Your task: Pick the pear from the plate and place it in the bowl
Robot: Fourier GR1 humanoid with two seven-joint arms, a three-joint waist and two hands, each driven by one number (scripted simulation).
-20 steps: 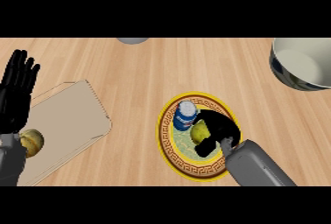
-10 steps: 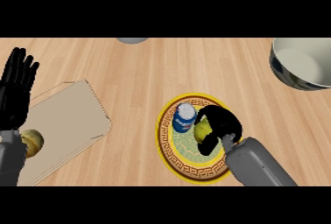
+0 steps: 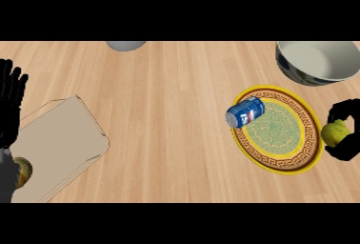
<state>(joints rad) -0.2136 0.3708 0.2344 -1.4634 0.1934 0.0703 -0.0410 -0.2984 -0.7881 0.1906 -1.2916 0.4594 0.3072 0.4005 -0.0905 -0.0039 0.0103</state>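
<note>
1. Right robot hand [image 3: 345, 136]: you had it at the right edge of the view, just off the plate's right rim, its black fingers and thumb curled round the pear.

2. Pear [image 3: 336, 132]: yellow-green, held inside that curled hand, beside the plate rather than on it. It sat below the bowl in the view and well apart from it. You could see only part of it between the fingers.

3. Plate [image 3: 306, 153]: round, with a yellow rim, a dark patterned band and a pale green centre. It lay flat on the tabletop [image 3: 169, 95], right of the middle.

4. Can [image 3: 245, 112]: blue and white, lying on its side over the plate's upper left rim, its pale end facing lower left.

5. Bowl [image 3: 295, 69]: large, pale inside with a dark patterned outer wall, at the upper right, cut off by the top of the view.

6. Left robot hand [image 3: 10, 107]: resting at the left edge, fingers straight and spread, pointing up.

7. Cutting board [image 3: 56, 143]: tan, with rounded corners, lying at a slant at the lower left.

8. Round yellowish item [image 3: 22, 171]: at the board's lower left corner, partly hidden; you could not tell what it was.

9. Grey rounded object [image 3: 126, 45]: at the top edge, mostly cut off.
</note>
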